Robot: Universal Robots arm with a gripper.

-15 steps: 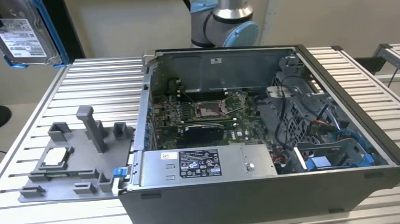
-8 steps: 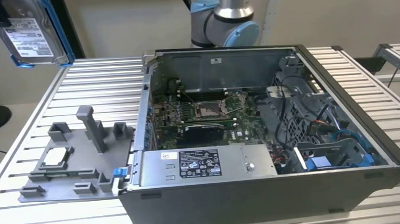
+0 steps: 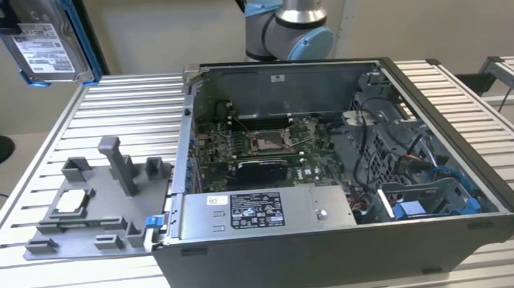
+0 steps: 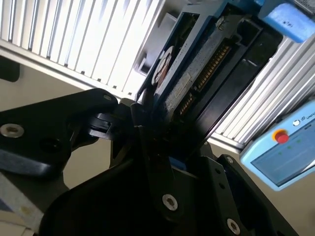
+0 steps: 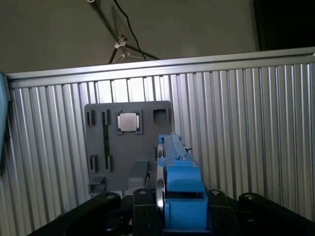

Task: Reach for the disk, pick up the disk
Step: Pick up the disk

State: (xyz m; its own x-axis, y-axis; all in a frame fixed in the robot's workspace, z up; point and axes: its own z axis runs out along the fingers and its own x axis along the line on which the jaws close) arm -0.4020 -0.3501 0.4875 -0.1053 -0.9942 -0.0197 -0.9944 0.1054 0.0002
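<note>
The disk [image 3: 49, 42] hangs high above the slatted table at the exterior view's far left, its white label facing the camera and blue frame along its edges. My gripper [image 3: 7, 21] holds it from above, at the picture's top corner. In the first wrist view the disk [image 5: 177, 182] stands edge-on, blue frame toward the camera, and the gripper [image 5: 177, 199] is shut on it with black fingers [image 5: 142, 199] on either side. The second wrist view looks along the disk's underside [image 4: 197, 69], with the gripper [image 4: 157, 130] clamped at its near end.
An open computer case [image 3: 349, 263] fills the table's middle and right. A grey fixture tray [image 3: 95, 216] with upright posts and a small silver chip [image 3: 71, 201] lies below the disk. The arm's base [image 3: 291, 25] stands behind the case. A pendant [image 4: 280, 157] lies at the table's edge.
</note>
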